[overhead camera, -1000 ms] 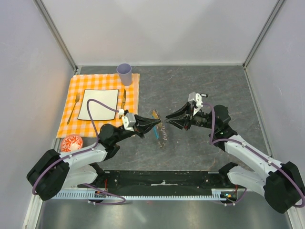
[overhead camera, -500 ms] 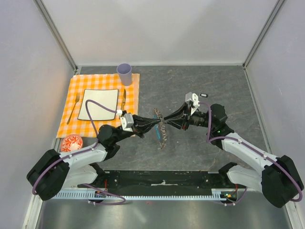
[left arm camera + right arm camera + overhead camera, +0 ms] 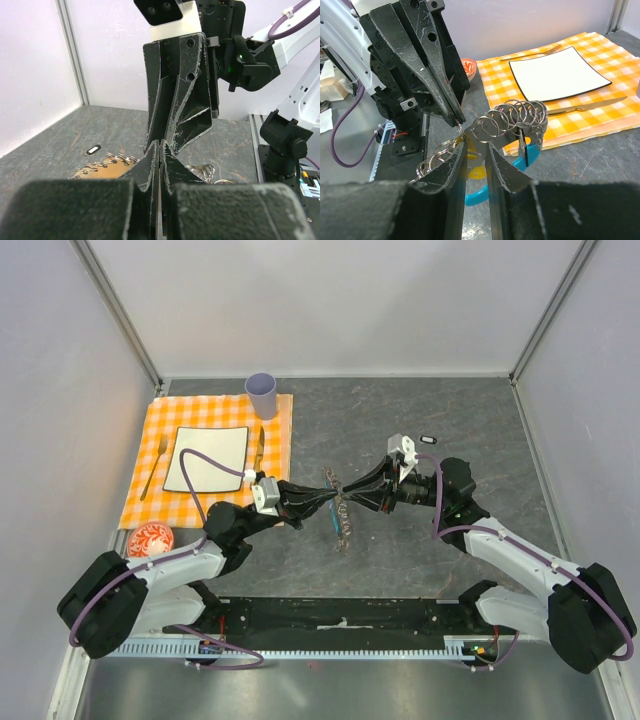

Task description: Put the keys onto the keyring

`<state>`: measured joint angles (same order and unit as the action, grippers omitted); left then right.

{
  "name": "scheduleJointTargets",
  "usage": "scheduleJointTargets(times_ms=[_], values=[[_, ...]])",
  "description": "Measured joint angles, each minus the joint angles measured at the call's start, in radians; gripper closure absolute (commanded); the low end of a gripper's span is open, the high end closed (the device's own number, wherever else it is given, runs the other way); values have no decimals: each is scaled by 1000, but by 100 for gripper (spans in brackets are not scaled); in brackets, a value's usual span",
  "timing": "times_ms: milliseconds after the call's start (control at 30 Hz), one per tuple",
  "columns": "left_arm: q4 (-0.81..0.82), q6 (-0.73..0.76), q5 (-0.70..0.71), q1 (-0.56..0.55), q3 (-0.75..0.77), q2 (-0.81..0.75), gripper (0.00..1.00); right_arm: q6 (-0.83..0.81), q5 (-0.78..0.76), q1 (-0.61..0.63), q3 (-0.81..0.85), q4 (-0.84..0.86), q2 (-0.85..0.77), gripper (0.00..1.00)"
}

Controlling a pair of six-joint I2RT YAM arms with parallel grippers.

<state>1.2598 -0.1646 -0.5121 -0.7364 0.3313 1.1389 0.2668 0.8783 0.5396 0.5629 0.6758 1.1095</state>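
- Near edge: both arm bases are bolted to a black rail. A small red-and-white patterned bowl (image 3: 150,539) sits on the grey worktop (image 3: 385,560) beside the left arm, just off the near corner of the mat.
- Centre, left side: the left fingers (image 3: 312,500) reach rightward above the worktop. They are clenched tip to tip on a thin wire ring of the keyring (image 3: 512,116). The left wrist view shows no gap between them.
- Centre, right side: the right fingers (image 3: 368,490) reach leftward, and their tips meet the left tips head-on. In the right wrist view a narrow slot remains between them, with the rings at their tips. Whether they pinch the rings cannot be told.
- Keyring: it is held off the worktop between the two arms, with a coil of overlapping grey rings uppermost and the rest drooping toward the near side. Its blue section (image 3: 521,161) curves beneath the right fingers, with a yellow key (image 3: 478,173) beside it.
- Farther right: one black key (image 3: 429,439) with a white centre lies flat on the worktop, well apart from the keyring and both pairs of fingers.
- Far left: an orange-checked mat (image 3: 200,412) carries a square white plate (image 3: 207,458). A fork (image 3: 155,468) lies left of the plate and a knife (image 3: 259,447) right of it.
- Farthest: a lilac cup (image 3: 261,395) stands upright at the mat's far right corner.
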Motion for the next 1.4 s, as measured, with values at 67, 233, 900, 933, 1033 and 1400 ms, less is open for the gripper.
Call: scheduleJointTargets(times_ms=[67,233,900,933,1033,1400], values=[[3,-2,-4,0,0,2,98,0,2,0,0,0,0,71],[11,-3,-7,0,0,5,98,0,6,2,0,1,0,70],[30,-3,-13,2,0,5,98,0,19,20,0,13,5,68],[29,-3,-13,1,0,5,98,1,24,27,1,17,8,70],[25,-5,-16,1,-2,11,98,4,27,45,1,25,16,77],[28,-14,-11,2,-43,23,98,-16,-11,48,1,-38,36,100]])
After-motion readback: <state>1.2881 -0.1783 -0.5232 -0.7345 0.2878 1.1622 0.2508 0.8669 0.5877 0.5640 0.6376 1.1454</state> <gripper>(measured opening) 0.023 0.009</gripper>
